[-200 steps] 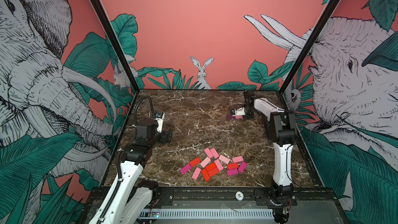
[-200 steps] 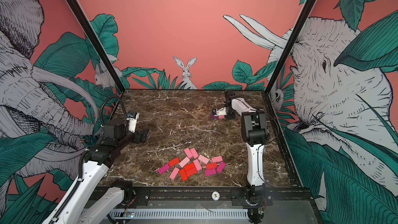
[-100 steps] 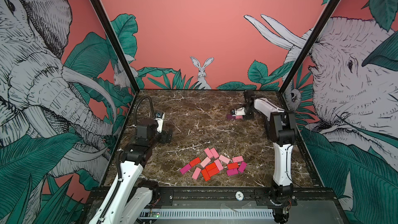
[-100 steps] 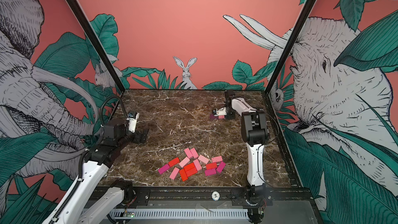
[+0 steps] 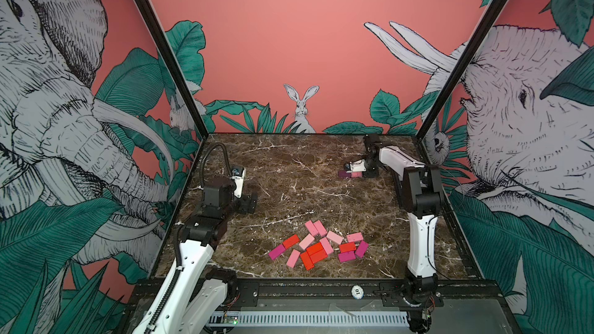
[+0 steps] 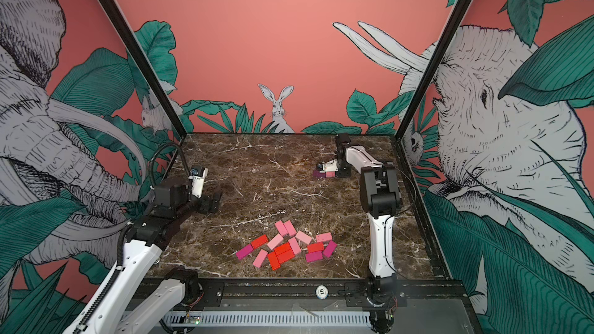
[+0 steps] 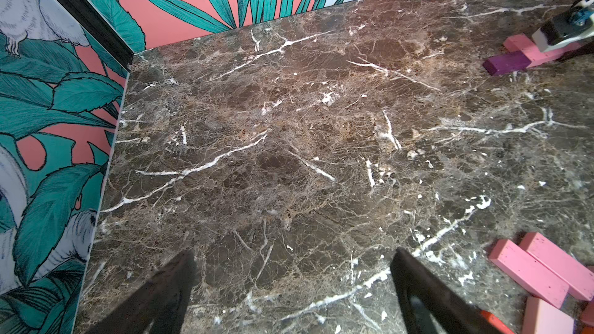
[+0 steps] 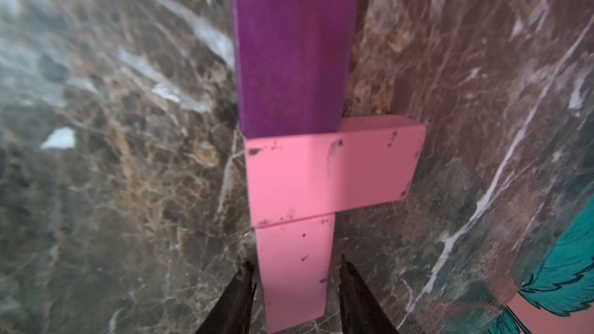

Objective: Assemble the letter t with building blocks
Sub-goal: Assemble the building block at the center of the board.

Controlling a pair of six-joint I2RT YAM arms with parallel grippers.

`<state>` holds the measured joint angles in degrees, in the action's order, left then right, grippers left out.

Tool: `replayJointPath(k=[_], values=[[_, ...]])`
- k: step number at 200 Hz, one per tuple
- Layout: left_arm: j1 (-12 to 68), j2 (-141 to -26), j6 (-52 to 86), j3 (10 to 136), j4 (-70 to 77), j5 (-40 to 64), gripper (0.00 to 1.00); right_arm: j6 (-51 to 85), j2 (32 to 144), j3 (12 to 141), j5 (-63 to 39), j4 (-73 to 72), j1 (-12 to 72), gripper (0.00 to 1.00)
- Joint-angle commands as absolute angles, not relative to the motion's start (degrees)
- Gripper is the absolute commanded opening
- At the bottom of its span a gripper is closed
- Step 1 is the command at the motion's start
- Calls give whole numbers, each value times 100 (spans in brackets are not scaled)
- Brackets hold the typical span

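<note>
**Matt blocks on polished stone**

The tabletop looks like polished brown marble, smooth, veined white, with a faint sheen; the building blocks heaped near its front edge are matt and look painted. Up close, a pink block shows dark chips and scuffs; the purple block touching it has a dull, faintly streaked face. The right arm wears smooth white plastic-looking shells with matt black joints; the left arm's hose is ribbed black; the near frame rail looks like black metal.

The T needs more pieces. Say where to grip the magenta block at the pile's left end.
Grip the magenta block across its long sides at mid-length, from straight above: it lies flat, both long sides look clear, and one short end meets a red block.
</note>
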<state>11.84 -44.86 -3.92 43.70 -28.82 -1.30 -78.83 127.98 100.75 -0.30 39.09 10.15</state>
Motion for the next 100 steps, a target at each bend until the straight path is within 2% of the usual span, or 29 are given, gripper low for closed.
replayJointPath(k=[1,23,49,81,85,100], values=[[1177,-4380,-397,4340,-2850,-176,97,-7785,12885,9848,-169,4185,1063,46],[1183,-4390,-397,4334,-2848,-171,97,-7747,12884,9888,-217,4238,1060,48],[1184,-4385,-396,4334,-2856,-171,97,-7715,12846,9907,-352,4374,1055,54],[1177,-4377,-396,4341,-2856,-171,97,-7587,12772,9920,-472,4403,1053,64],[1179,-4376,-396,4337,-2856,-171,97,-7564,12764,9923,-485,4399,1055,70],[1178,-4376,-390,4336,-2856,-165,97,-7439,12706,9972,-523,4355,1054,74]])
